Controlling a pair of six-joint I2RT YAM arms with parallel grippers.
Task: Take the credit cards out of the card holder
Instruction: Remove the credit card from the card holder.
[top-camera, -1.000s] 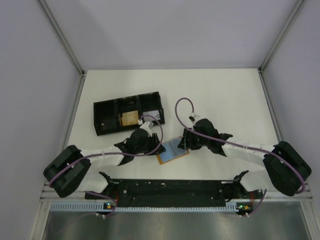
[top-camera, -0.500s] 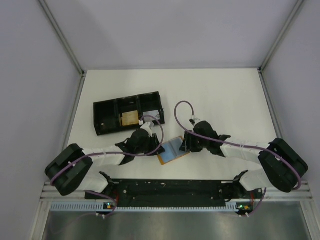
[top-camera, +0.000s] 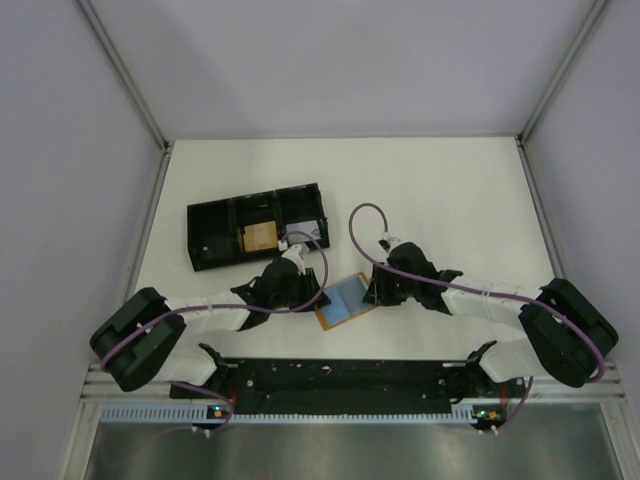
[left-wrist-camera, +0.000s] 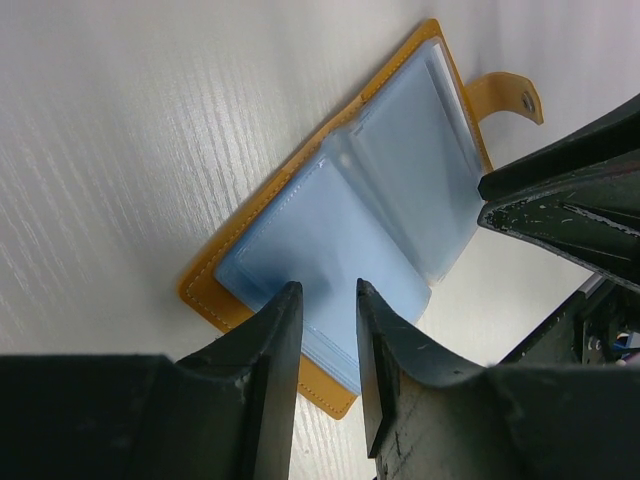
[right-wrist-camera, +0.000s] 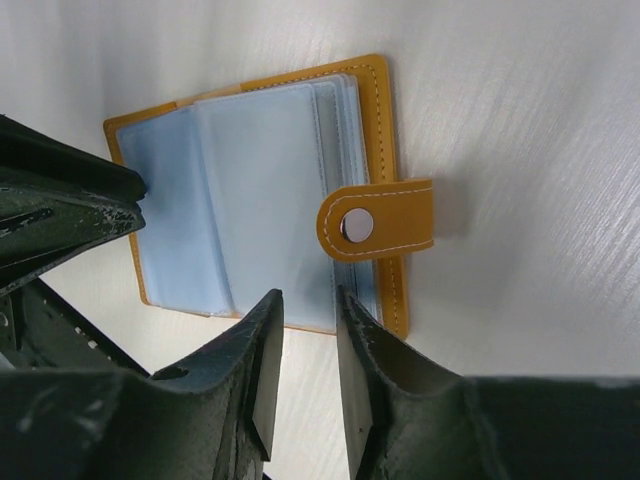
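Open orange-tan leather card holder (top-camera: 345, 300) flat on white tabletop (top-camera: 450, 190), pale blue cards (left-wrist-camera: 400, 190) inside. Left gripper (left-wrist-camera: 327, 290) on its left edge, right gripper (right-wrist-camera: 307, 293) by its snap tab (right-wrist-camera: 375, 225), both slightly spread (probably bracing it).

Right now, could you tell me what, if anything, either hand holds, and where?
Neither visibly grips anything: the left hand and right hand stand part-open at opposite edges of the card holder.

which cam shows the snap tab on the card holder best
Right wrist: the snap tab sits close and whole, metal stud and stitching clear, folded over the card holder edge. Left wrist shows it smaller, at the far corner. From the top the holder is tiny, the tab not discernible.
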